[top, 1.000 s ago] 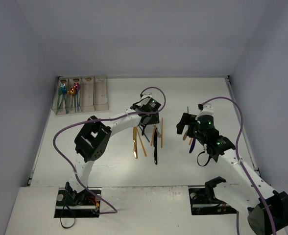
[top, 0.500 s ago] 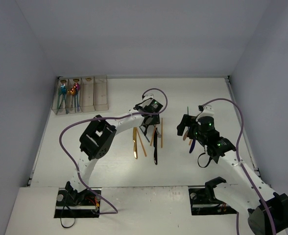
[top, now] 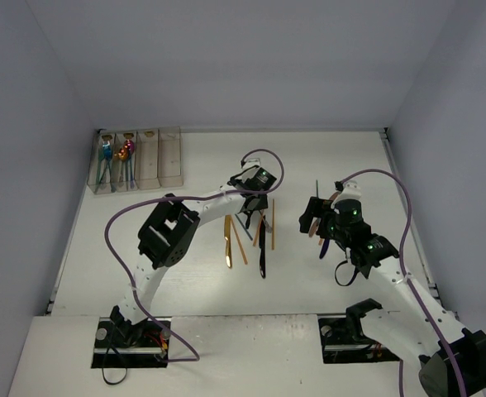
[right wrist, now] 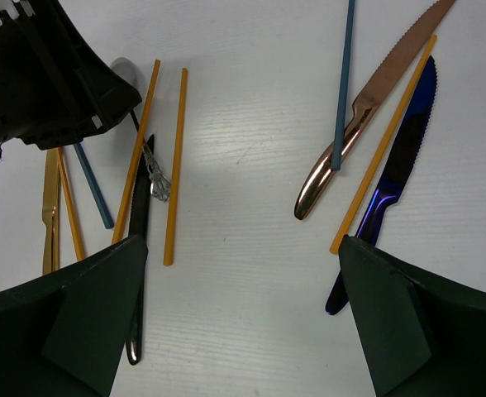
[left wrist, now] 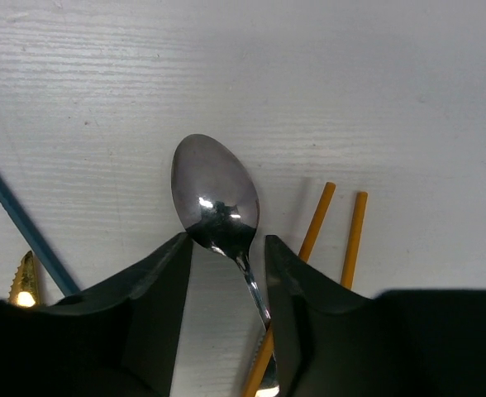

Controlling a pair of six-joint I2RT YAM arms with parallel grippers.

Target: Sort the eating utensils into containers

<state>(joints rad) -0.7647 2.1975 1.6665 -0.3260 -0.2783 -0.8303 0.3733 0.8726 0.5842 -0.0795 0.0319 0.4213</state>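
My left gripper (top: 254,201) (left wrist: 226,248) is open, low over the table, its fingers either side of the neck of a silver spoon (left wrist: 214,194) that lies on the table. Two orange sticks (left wrist: 352,240) and a teal handle (left wrist: 24,227) lie beside it. My right gripper (top: 316,217) (right wrist: 241,244) is wide open and empty above bare table. To its right lie a copper knife (right wrist: 367,103), a blue knife (right wrist: 392,182) and an orange stick (right wrist: 383,145). To its left lie a black knife (right wrist: 140,273), orange sticks (right wrist: 175,165) and a gold knife (right wrist: 51,215). The containers (top: 160,157) stand at the far left.
The two left bins hold a teal spoon (top: 106,153) and a pink spoon (top: 126,150). The two arms are close together, only the left one over the middle pile (top: 247,240). Walls close the table at the back and both sides.
The left arm has shifted slightly right and forward over the pile. The right gripper has edged a little toward the near side. No utensil has visibly moved.
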